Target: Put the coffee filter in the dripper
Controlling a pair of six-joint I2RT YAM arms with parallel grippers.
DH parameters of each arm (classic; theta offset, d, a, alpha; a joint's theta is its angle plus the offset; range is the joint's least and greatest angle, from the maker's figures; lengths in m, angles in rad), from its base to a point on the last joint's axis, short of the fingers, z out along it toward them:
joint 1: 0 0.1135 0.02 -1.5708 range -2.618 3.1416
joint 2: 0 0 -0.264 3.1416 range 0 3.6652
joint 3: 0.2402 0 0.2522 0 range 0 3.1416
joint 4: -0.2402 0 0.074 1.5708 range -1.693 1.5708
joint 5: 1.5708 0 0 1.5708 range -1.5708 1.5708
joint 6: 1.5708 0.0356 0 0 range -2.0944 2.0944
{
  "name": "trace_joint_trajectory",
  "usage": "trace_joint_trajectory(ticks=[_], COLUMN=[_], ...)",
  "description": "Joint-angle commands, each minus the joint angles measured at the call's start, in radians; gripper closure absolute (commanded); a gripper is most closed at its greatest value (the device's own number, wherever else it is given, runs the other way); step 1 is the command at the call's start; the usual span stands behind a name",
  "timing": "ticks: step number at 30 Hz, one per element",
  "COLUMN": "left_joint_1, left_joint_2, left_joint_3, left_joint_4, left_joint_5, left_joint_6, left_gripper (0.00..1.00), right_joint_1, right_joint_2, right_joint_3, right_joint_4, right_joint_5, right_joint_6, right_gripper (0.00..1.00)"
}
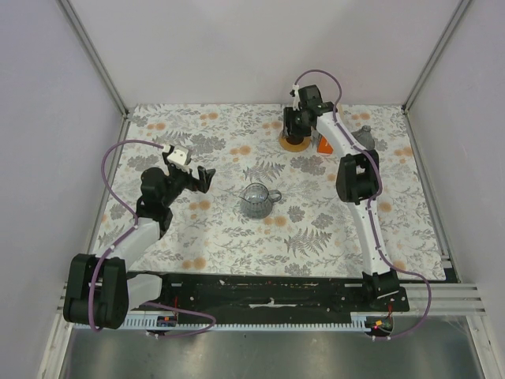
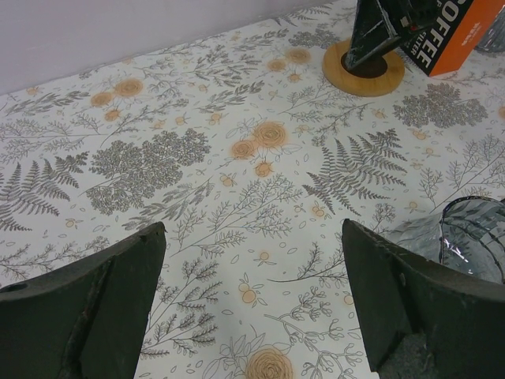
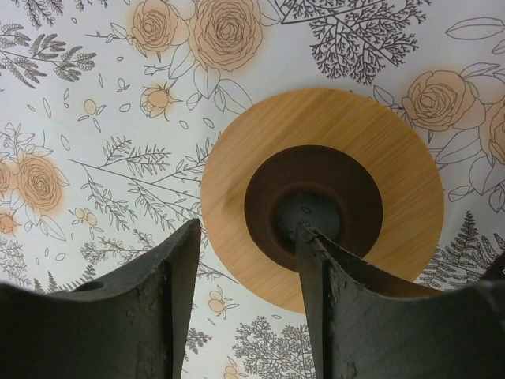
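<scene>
The grey see-through ribbed dripper (image 1: 256, 199) stands mid-table with its small handle pointing right; its edge shows in the left wrist view (image 2: 473, 233). Its tan-brown round collar (image 1: 295, 143) lies apart at the back, seen close in the right wrist view (image 3: 394, 158). My right gripper (image 3: 248, 229) is open astride the collar's rim, with one finger in the dark centre hole and the other outside the wood. My left gripper (image 1: 192, 170) is open and empty above the table, left of the dripper. No single white coffee filter is in view.
An orange carton (image 1: 324, 144) stands just right of the collar and also shows in the left wrist view (image 2: 442, 31). A grey see-through vessel (image 1: 363, 136) sits at the back right. White walls enclose the floral tablecloth (image 1: 221, 237).
</scene>
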Motion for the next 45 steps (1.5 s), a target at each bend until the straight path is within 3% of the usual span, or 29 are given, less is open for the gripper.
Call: trace_joint_trajectory(ticks=[1, 6, 13, 18, 20, 23, 31, 34, 35, 39, 45], left_joint_1=[0.002, 0.002, 0.002, 0.002, 0.002, 0.003, 0.005, 0.006, 0.006, 0.006, -0.009], left_joint_2=[-0.029, -0.035, -0.024, -0.018, -0.02, -0.021, -0.03, -0.046, -0.058, -0.044, -0.027], left_joint_3=[-0.01, -0.009, -0.007, -0.006, -0.007, 0.006, 0.054, 0.091, 0.133, 0.206, 0.273], left_joint_4=[0.048, 0.048, 0.049, 0.063, 0.062, 0.037, -0.03, -0.093, -0.153, -0.26, -0.258], left_joint_5=[-0.01, -0.022, -0.024, -0.019, -0.019, 0.01, 0.229, 0.328, 0.431, 0.577, 0.629], left_joint_6=[-0.005, 0.004, 0.01, 0.009, 0.01, 0.013, 0.03, 0.169, 0.32, 0.606, 0.89], left_gripper=[0.03, 0.03, 0.03, 0.03, 0.03, 0.02, 0.0, 0.0, 0.0, 0.01, 0.07], right_joint_1=[0.017, 0.082, 0.107, 0.144, 0.15, 0.149, 0.15, 0.15, 0.15, 0.152, 0.191], right_joint_2=[-0.005, -0.073, -0.261, -0.312, -0.299, -0.303, -0.527, -0.594, -0.645, -0.732, -0.817], right_joint_3=[-0.003, -0.141, -0.442, -0.572, -0.583, -0.591, -0.603, -0.563, -0.536, -0.531, -0.526], right_joint_4=[-0.042, -0.118, -0.108, -0.065, -0.071, -0.077, -0.023, -0.042, -0.072, -0.077, -0.076], right_joint_5=[-0.053, 0.027, 0.129, 0.179, 0.179, 0.153, -0.01, -0.045, -0.08, -0.178, -0.317], right_joint_6=[0.007, -0.126, -0.165, -0.223, -0.225, -0.226, -0.265, -0.271, -0.278, -0.269, -0.225], right_gripper=[0.43, 0.46, 0.66, 0.68, 0.76, 1.0, 1.0, 1.0, 1.0, 1.0, 1.0])
